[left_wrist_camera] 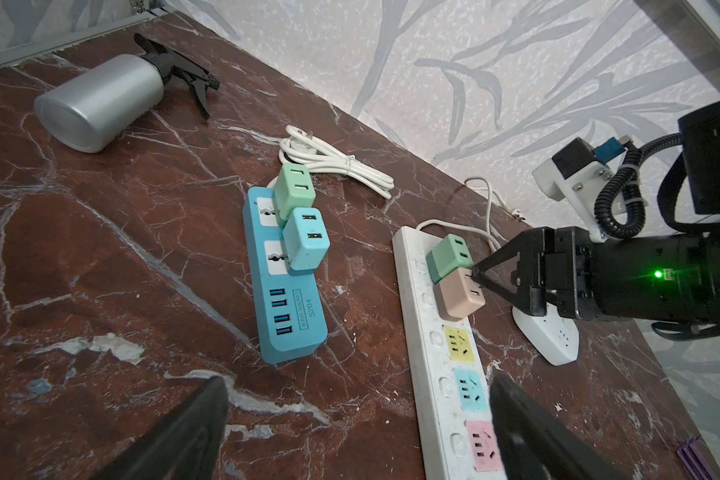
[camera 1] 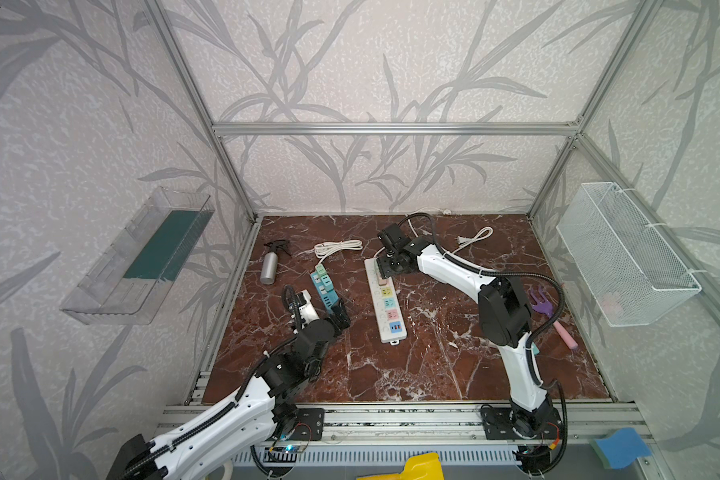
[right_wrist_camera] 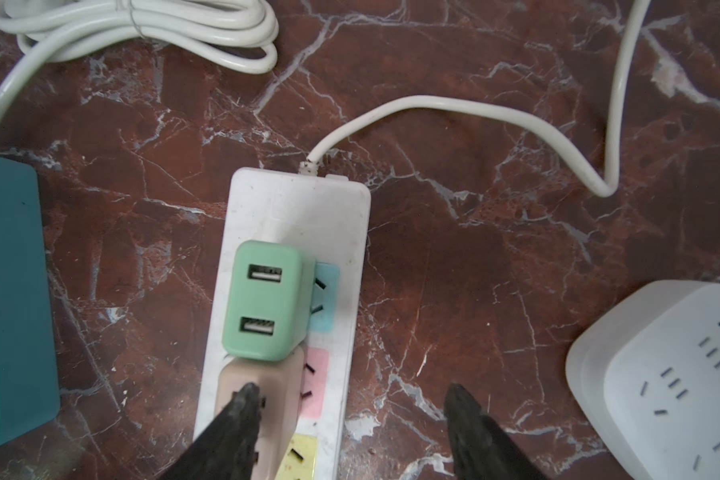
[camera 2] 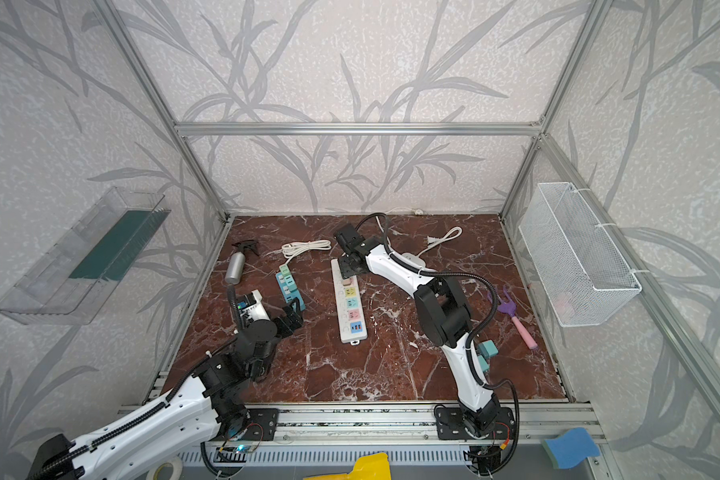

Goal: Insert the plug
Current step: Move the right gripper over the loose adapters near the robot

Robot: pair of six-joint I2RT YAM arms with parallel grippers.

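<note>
In a top view the right gripper (camera 1: 385,271) hangs over the far end of the strip (camera 1: 391,320). The left wrist view shows its tip touching the beige plug (left_wrist_camera: 460,293) just under it, standing in the strip. In the right wrist view the jaws stand wide, with one finger (right_wrist_camera: 244,401) on the plug, which I judge is best pressed straight down to seat it.

A red-brown marble table (camera 1: 433,374) carries a white strip (camera 1: 385,307) at its middle. Left of the white strip, near it, lies a blue strip (camera 1: 324,291); a bottle (camera 1: 269,268) lies on its side farther left, and a coiled cord (camera 1: 336,248) lies behind-left. Right of it sits a socket (right_wrist_camera: 674,382), with a loose cord (camera 1: 474,239) behind-right and a rake (camera 1: 551,316) well apart.
</note>
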